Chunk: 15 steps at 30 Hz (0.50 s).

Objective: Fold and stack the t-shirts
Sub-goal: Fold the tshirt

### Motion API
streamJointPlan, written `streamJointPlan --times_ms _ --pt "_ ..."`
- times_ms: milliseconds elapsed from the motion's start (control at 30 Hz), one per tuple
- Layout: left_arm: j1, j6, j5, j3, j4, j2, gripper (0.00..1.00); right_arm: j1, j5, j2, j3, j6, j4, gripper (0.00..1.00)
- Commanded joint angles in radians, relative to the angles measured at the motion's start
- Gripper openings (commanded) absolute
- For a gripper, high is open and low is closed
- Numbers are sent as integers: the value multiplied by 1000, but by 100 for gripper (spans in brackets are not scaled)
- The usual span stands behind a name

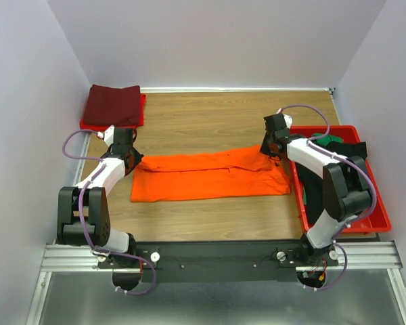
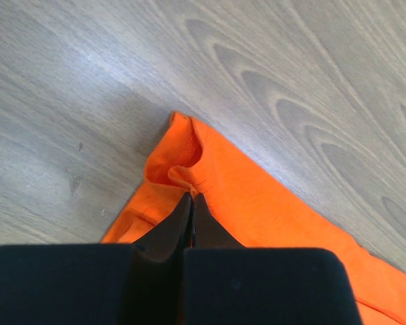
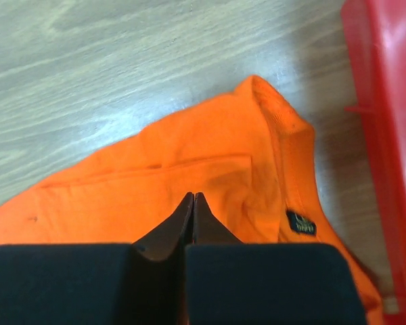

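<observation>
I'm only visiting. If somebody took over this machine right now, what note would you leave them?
Left gripper: fingers shut on the far left corner of the orange t-shirt.
Right gripper: fingers shut, empty, near its far right corner, beside the red tray.
Done: maroon t-shirt lies folded at the table's far left corner; the orange one lies as a long strip.
Left: finish folding and stack it, then do the black t-shirt and green t-shirt in the tray.

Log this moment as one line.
left end effector: shut on orange shirt, far-left corner | right end effector: shut, empty, near far-right corner | maroon shirt: folded, far left | tray: dark shirts inside
</observation>
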Motion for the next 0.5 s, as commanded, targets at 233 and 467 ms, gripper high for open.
streamJointPlan --times_ms 233,467 --pt "5 19 25 28 27 -6 0 0 20 -197 -178 26 -14 36" --pt "5 19 29 25 36 -5 0 -2 -3 -171 -169 37 -12 36"
